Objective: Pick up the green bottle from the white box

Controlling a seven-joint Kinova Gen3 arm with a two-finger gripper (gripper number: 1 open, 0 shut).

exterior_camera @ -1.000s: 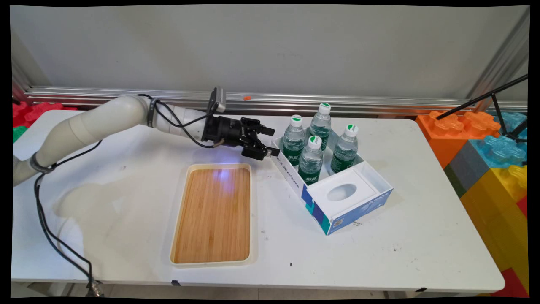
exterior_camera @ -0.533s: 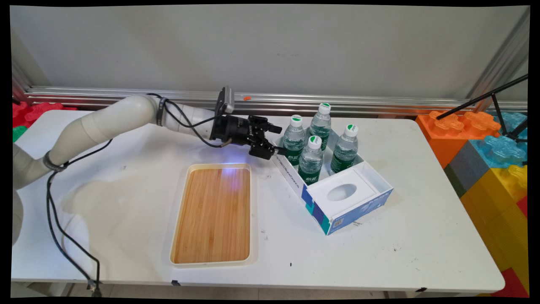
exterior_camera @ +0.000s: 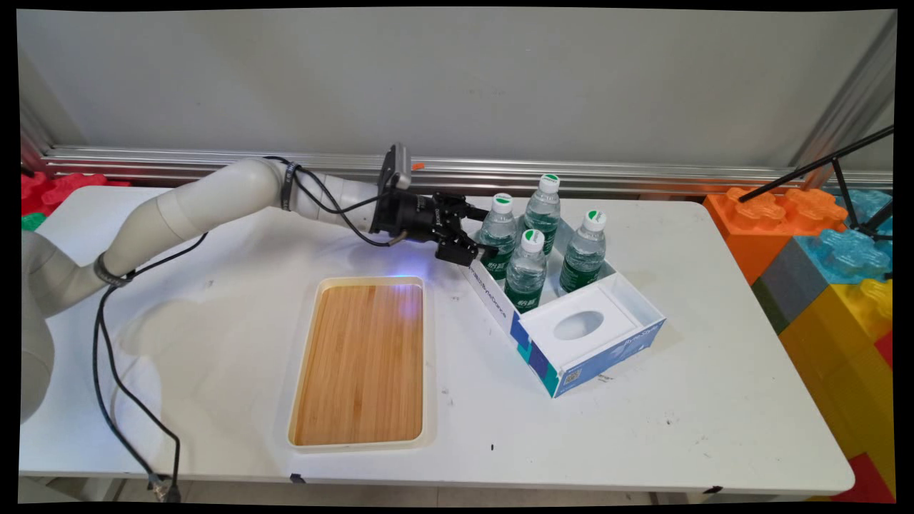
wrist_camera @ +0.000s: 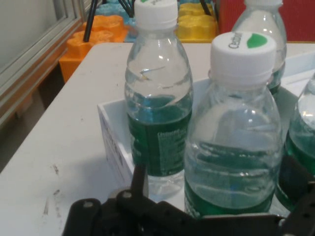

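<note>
gripper [exterior_camera: 484,232] jaws wide, straddling nearest water bottle [wrist_camera: 231,128] without clamping | bottle upright in left corner of white box [exterior_camera: 571,335] with three others | wooden tray [exterior_camera: 360,360] beside box

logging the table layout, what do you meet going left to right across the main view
arm → wooden tray → pincer, open at the nearest bottle → box holding four water bottles → big toy bricks off the table's right end
</note>
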